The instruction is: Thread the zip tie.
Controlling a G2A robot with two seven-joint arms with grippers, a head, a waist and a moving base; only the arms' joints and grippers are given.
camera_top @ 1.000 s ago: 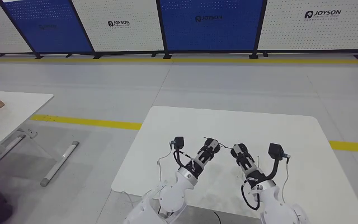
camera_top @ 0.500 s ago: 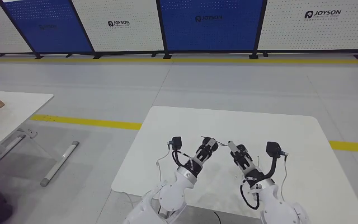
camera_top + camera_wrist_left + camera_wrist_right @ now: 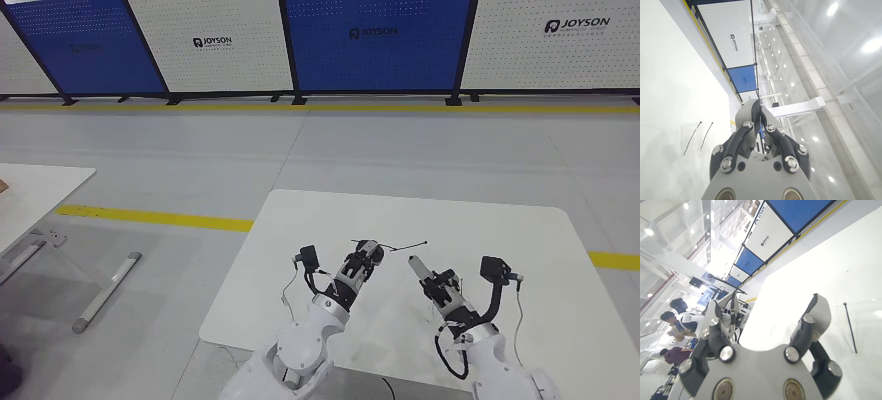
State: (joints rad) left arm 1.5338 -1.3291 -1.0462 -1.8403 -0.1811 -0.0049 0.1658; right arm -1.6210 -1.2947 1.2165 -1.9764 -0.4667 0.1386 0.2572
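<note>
My left gripper [image 3: 759,106] is shut on a thin black zip tie [image 3: 753,47], which runs crosswise between the fingertips and sticks out on both sides. From above, the left gripper [image 3: 362,252] holds the zip tie [image 3: 405,246] level above the white table [image 3: 500,225], its free end pointing towards the right arm. My right gripper [image 3: 414,264] stands open a little to the right of and below that end, with nothing between its fingers [image 3: 817,308]. The right wrist view shows the left gripper [image 3: 733,297] farther off, with the tie still pinched in it.
Two spare black zip ties [image 3: 691,138] [image 3: 707,135] lie side by side on the table beside the right arm. They lie on a clear sheet near the right gripper. The table's far edge meets grey floor with a yellow line [image 3: 150,217].
The grippers were close together with the tie between them. The left gripper has since drawn back to the left with the tie, whose end now sticks out free of the right gripper.
</note>
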